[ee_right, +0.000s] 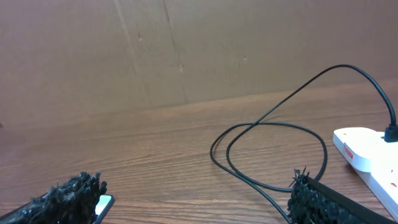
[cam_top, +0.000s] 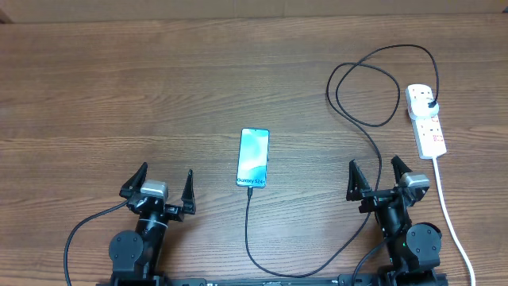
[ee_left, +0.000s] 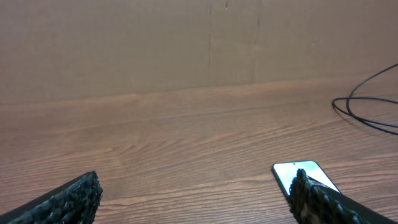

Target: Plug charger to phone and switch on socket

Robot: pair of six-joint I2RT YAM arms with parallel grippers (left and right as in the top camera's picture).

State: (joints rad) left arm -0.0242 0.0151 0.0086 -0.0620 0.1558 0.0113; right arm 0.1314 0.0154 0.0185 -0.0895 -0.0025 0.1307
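— At mid-table, what lies there?
— Phone, flat, screen lit and facing up, between the two arms and a little beyond them.
— And the charger?
— Charger meets the phone's near edge with its tip. The cable drops toward the table's near edge, swings right, climbs past the right arm, loops at the far right and ends in a black plug seated in the socket.
— Is the tip fully in?
— Cannot tell; it touches the phone's edge, no more is clear.
— Where is the socket?
— Far right, lengthwise away from the arms, with its white lead trailing back to the near edge. The switches are too small to read.
— Grippers?
— Left gripper has its fingers spread wide with nothing between them, over bare wood left of the phone. Right gripper is likewise spread and empty; the cable runs on the table under its gap, ungripped, with the socket just beyond and to its right.
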